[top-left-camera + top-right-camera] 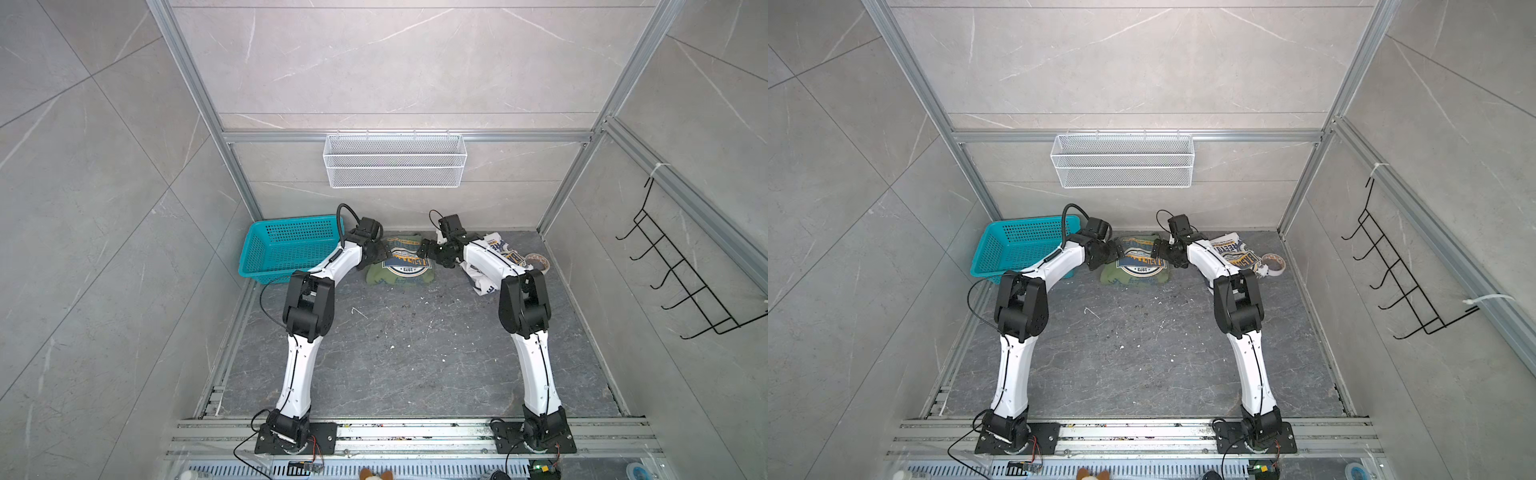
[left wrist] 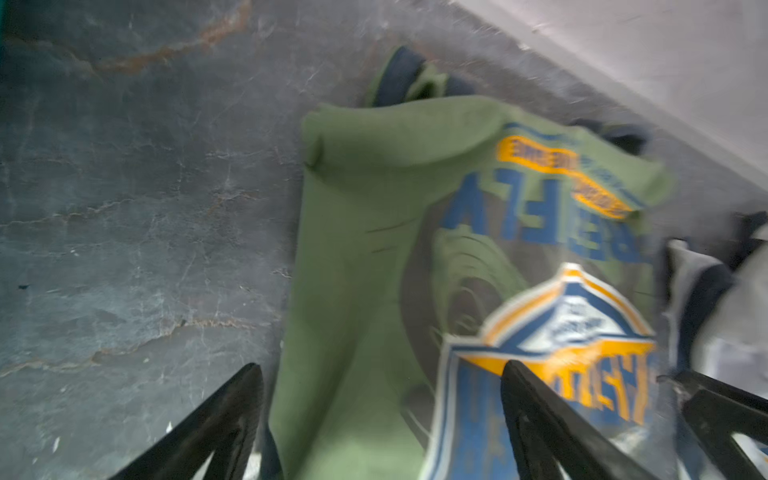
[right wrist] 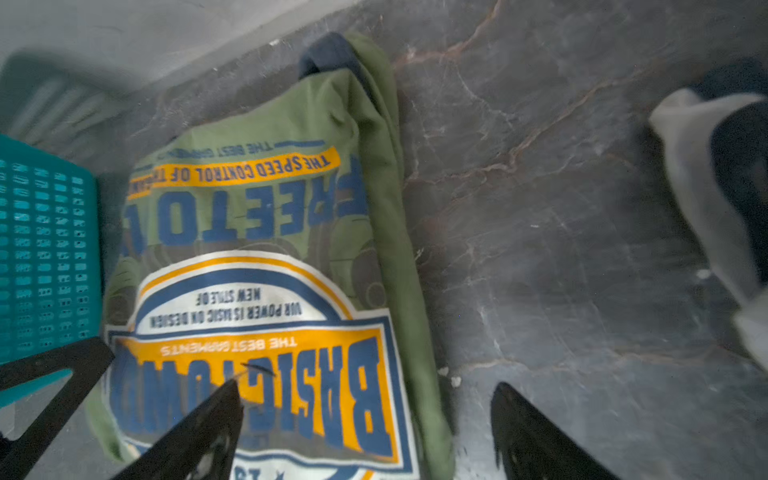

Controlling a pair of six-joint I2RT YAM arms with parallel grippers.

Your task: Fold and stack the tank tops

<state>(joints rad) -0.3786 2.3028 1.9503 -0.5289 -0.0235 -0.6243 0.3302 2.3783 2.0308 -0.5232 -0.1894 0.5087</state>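
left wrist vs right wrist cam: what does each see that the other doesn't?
Left wrist only: the open left claw, both fingers, straddling the olive tank top at its plain side edge. Right wrist only: the teal basket with its mesh wall, the open right claw straddling the other side edge, readable badge text. Both: that top, the white tank top, the dark tabletop.
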